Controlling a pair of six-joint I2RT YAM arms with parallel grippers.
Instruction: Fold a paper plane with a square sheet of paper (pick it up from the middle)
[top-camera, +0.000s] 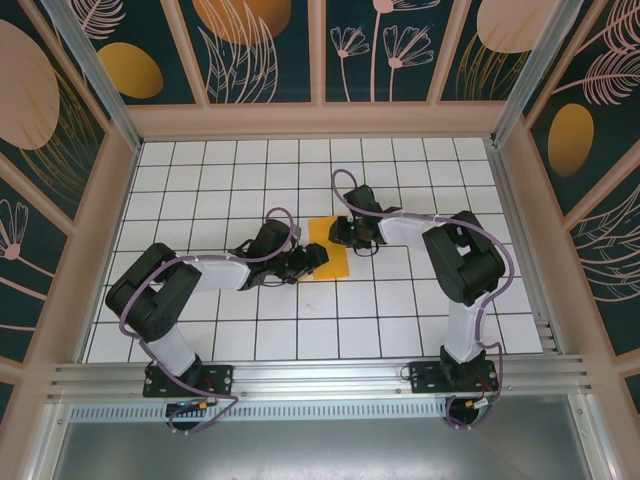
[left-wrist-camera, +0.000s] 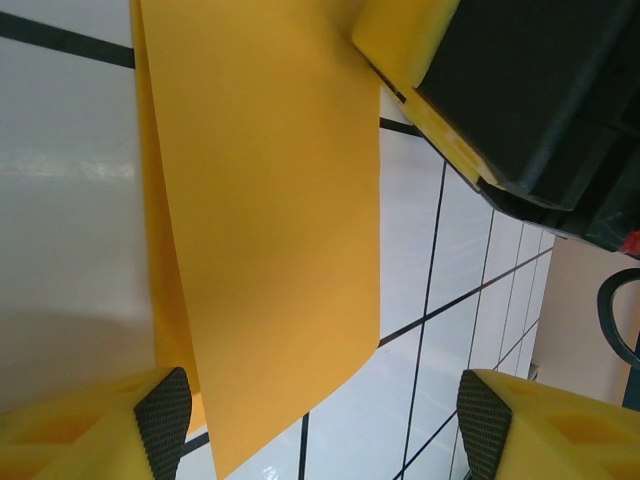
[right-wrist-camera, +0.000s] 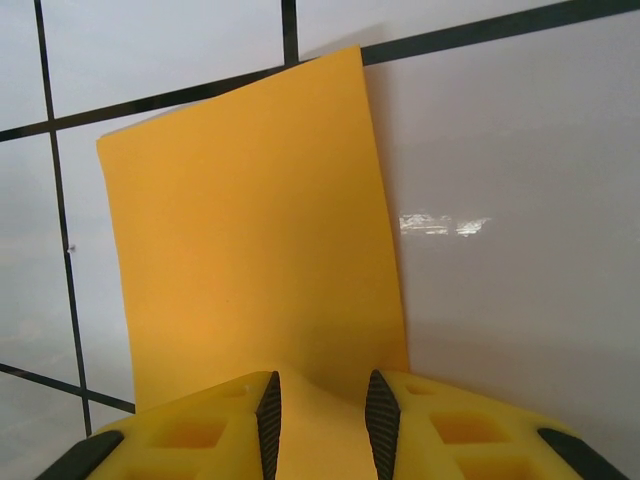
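The square sheet of paper (top-camera: 330, 262) lies mid-table, orange-yellow and folded over into a two-layer rectangle (left-wrist-camera: 270, 200). My right gripper (top-camera: 346, 235) is at its far end, part open over the sheet, which humps up between the pads (right-wrist-camera: 322, 420). From there the paper (right-wrist-camera: 250, 240) stretches flat away from the fingers. My left gripper (top-camera: 308, 262) is at the sheet's near left corner, open, its pads wide apart (left-wrist-camera: 325, 420), with the corner hanging between them nearer the left pad. The right gripper's yellow finger (left-wrist-camera: 400, 40) shows at the top. The paper plane is not yet made.
The white gridded tabletop (top-camera: 400, 300) spreads all round the paper. Painted panel walls (top-camera: 90, 200) close in the left, back and right sides. The arm bases (top-camera: 185, 380) sit on the metal rail at the near edge.
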